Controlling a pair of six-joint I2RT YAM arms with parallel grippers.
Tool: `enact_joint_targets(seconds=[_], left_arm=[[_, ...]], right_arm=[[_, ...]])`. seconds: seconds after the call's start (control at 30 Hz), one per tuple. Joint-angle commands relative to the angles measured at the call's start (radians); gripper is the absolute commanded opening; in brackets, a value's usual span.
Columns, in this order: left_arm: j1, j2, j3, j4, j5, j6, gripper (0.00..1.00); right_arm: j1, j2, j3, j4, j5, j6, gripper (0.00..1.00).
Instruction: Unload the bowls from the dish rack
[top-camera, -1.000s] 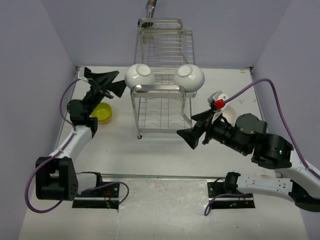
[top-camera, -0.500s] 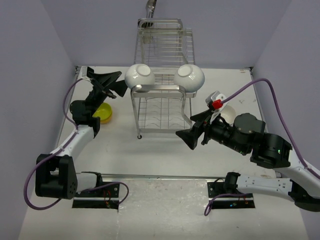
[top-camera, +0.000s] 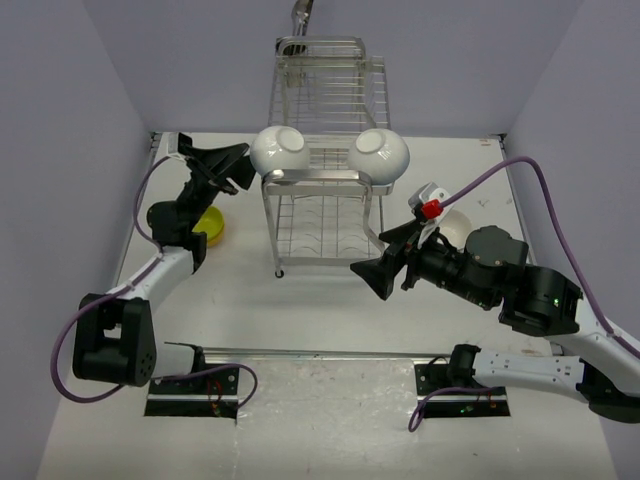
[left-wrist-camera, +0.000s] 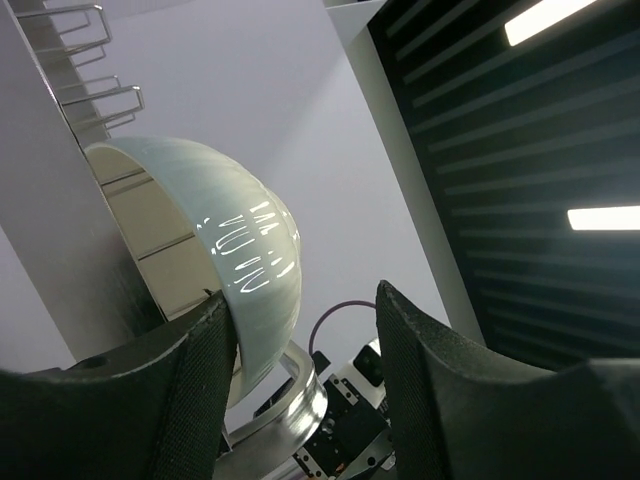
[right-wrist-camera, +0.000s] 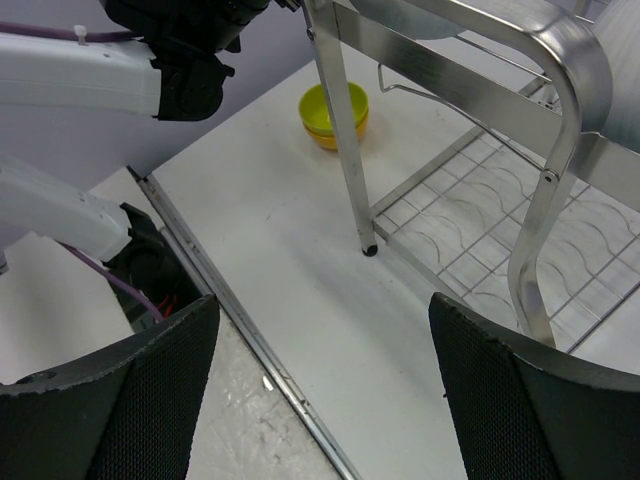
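Note:
The chrome dish rack (top-camera: 325, 200) stands mid-table. Two white bowls rest upside down on its upper tier, one left (top-camera: 277, 150), one right (top-camera: 381, 153). My left gripper (top-camera: 238, 165) is at the left bowl. In the left wrist view that bowl (left-wrist-camera: 235, 250) has its rim between my jaws (left-wrist-camera: 305, 340), against the left finger (left-wrist-camera: 190, 400), with a gap to the right finger. A yellow-green bowl (top-camera: 210, 225) sits on the table left of the rack, nested in an orange one (right-wrist-camera: 335, 135). My right gripper (top-camera: 392, 262) hovers open by the rack's right front leg, holding nothing.
Another white bowl (top-camera: 458, 226) lies on the table to the right, partly hidden behind my right arm. Purple walls close in the table on three sides. The rack's front leg (right-wrist-camera: 350, 150) and lower wire shelf (right-wrist-camera: 480, 210) are close ahead of my right gripper.
My left gripper has moved right, up to the left white bowl, and its jaws have narrowed around the rim. The right arm has barely moved.

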Motion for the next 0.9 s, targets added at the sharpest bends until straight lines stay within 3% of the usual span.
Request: enact_joint_targets(seconds=[0.0,0.3,0.5,0.67,0.87], left_arm=[[-0.016,0.027,0.004,0.029,-0.035,-0.067,0.55],[-0.023,0.061,-0.005,0.052,-0.058,-0.064,0.39],[-0.031,0.084,0.0,0.09,-0.073,-0.076,0.22],[-0.039,0.092,0.018,0.096,-0.08,-0.075,0.2],[-0.046,0.107,0.037,0.096,-0.086,-0.073,0.09]], right_arm=[[-0.002,0.003,0.028,0.011,-0.019,-0.016,0.85],[-0.002,0.006,0.022,0.013,-0.017,-0.021,0.85],[-0.003,0.01,0.019,0.016,-0.019,-0.026,0.85],[-0.003,0.012,0.011,0.021,-0.019,-0.029,0.85],[-0.003,0.01,0.01,0.021,-0.019,-0.029,0.85]])
